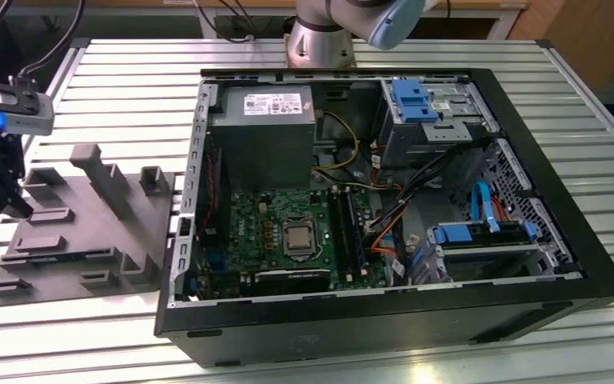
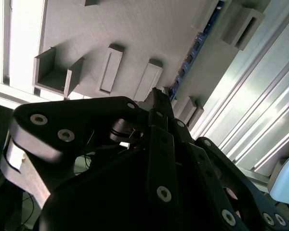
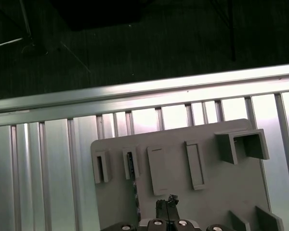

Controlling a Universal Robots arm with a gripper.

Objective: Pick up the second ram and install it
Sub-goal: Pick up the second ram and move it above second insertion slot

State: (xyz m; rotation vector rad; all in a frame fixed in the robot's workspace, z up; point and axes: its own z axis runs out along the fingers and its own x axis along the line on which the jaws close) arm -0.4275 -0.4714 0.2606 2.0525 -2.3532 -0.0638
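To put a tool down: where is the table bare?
Bare slats lie between the grey plate and the table's far edge, and at the exterior view's right of the computer case. The plate is crowded, the gripper over it.

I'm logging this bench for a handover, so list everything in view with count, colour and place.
table: one, silver, slatted, under everything.
fixture plate: one, grey, on the table at the exterior view's left of the case.
second ram: one, dark with blue, in a fixture plate slot.
computer case: one, black, open, mid-table.
motherboard: one, green, inside the case.
power supply: one, grey, inside the case beside the motherboard.
drive brackets: two, blue, at the case's side on the exterior view's right.
cables: several, orange, yellow and black, inside the case.
arm: one, silver-grey, base beyond the case.
gripper: one, black, shut, above the fixture plate.
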